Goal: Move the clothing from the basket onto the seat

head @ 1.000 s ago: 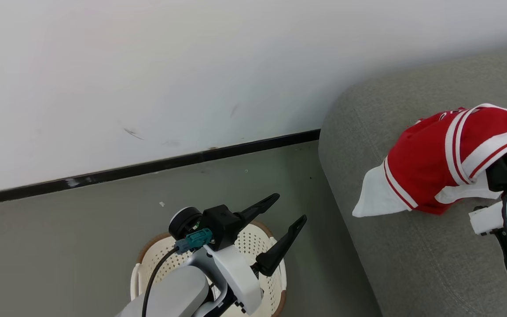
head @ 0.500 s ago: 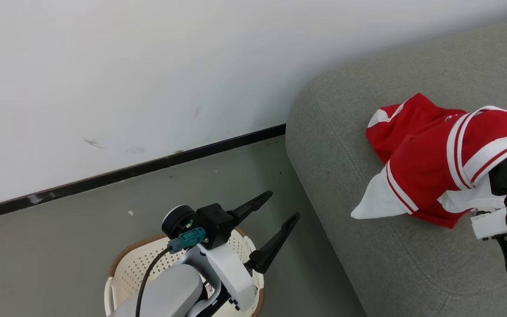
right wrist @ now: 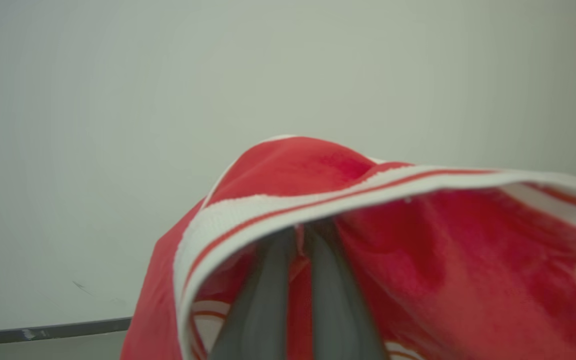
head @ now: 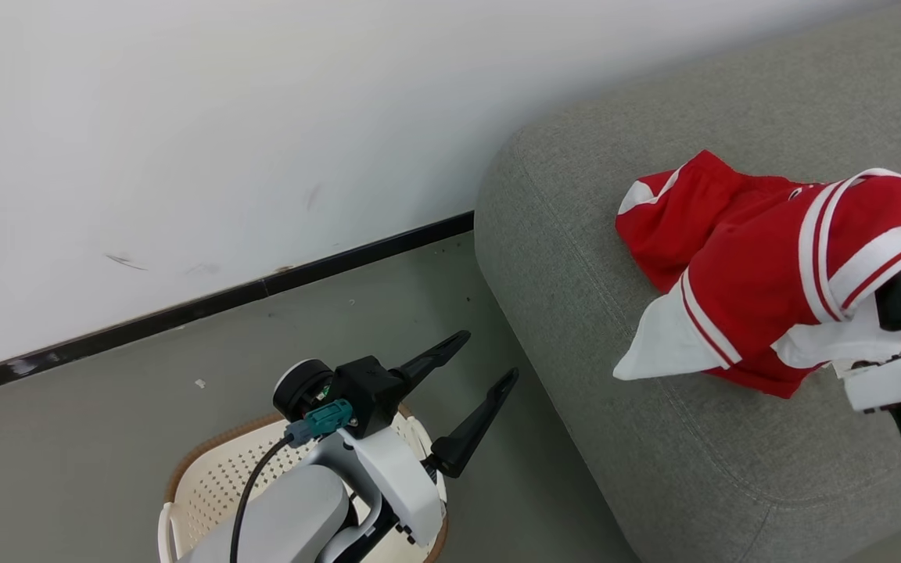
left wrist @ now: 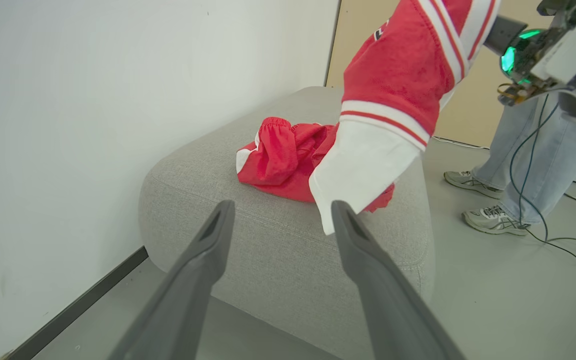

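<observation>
The right hand (right wrist: 302, 240) has its fingers pressed together on a red garment (head: 763, 289). The cloth drapes over the hand and hangs down, and its white end hangs free above the seat (head: 615, 438), not far from the edge. Just behind it, the other red garment (head: 669, 227) lies bunched on the seat. The left hand (head: 486, 357), fingers spread with nothing between them, hovers above the basket (head: 184, 481) on the floor. If the right hand lets go here, the cloth could catch on the fingers it wraps. Its hanging weight could also drag it off the edge onto the floor.
</observation>
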